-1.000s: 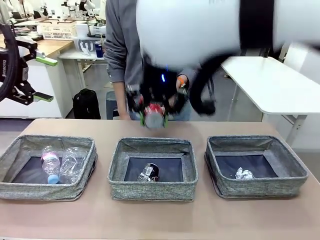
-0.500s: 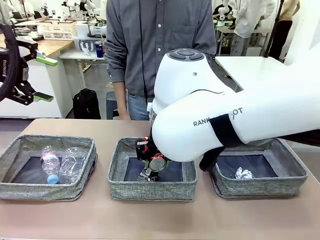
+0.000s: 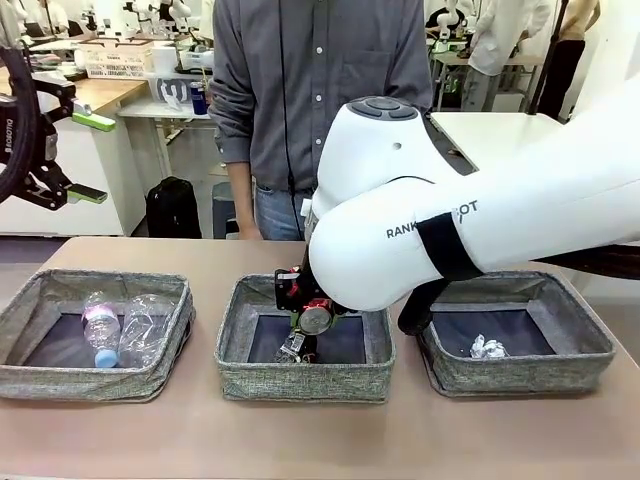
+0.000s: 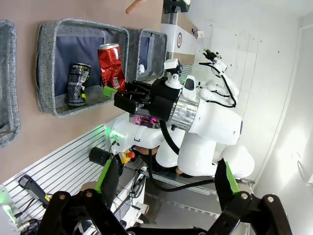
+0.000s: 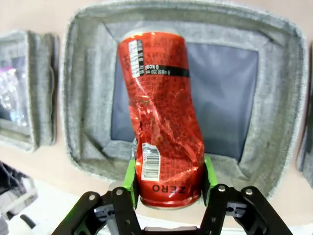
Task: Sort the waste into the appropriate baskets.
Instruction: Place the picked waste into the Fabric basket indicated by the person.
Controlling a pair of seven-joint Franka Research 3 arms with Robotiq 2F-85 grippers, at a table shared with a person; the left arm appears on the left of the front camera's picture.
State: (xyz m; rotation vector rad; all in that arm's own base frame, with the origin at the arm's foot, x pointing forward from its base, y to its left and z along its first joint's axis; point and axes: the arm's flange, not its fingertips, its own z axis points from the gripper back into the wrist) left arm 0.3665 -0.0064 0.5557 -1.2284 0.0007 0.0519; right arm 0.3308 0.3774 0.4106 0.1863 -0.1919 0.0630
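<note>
My right gripper (image 3: 312,312) hangs over the middle basket (image 3: 300,382), shut on a crumpled red can (image 5: 164,122) with its green pads (image 5: 130,172) against the can's sides. A black-and-white can (image 3: 293,347) lies in that basket below the red can (image 3: 316,319). The left basket (image 3: 40,380) holds two clear bottles, one with a pink label (image 3: 100,330) and one plain (image 3: 146,325). A white wad (image 3: 488,347) sits in the right basket (image 3: 520,378). My left gripper (image 3: 100,158) is raised at the far left, open and empty.
A person in a grey shirt (image 3: 300,90) stands at the table's far edge behind the middle basket. The right arm's white body (image 3: 480,230) covers part of the right basket. Bare tabletop (image 3: 320,440) runs along the front of the baskets.
The right arm swung down from near the person's hands with the red can to the middle basket. It has since held there, shifting only slightly. The left arm has not moved.
</note>
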